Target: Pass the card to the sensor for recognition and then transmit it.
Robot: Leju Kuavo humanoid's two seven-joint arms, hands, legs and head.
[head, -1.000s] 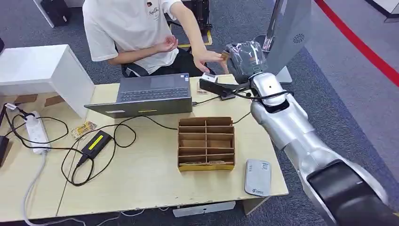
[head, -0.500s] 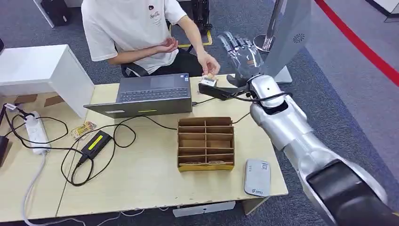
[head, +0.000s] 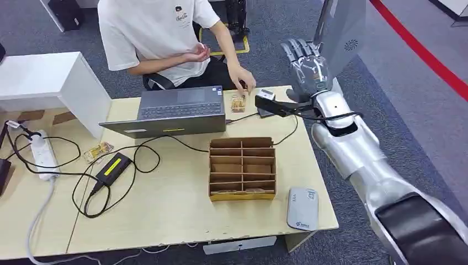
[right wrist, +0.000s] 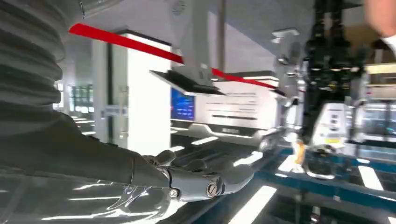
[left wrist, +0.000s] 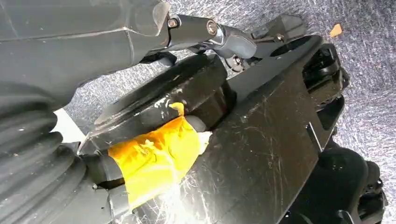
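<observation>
Right silver many-fingered hand (head: 305, 63) raised, fingers spread, holding nothing; small tan card (head: 238, 102) on far table edge, lying left of it, under person's hand (head: 241, 77).

The card (head: 238, 102) — small, tan-patterned — lies flat on the table's far edge, beside the black sensor (head: 302, 208)'s opposite end.

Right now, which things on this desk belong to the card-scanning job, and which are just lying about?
Job:
card
sensor
right hand, raised and empty
person's hand by the card

Lying about:
laptop
cardboard divider box
power strip
black charger
grey device
</observation>
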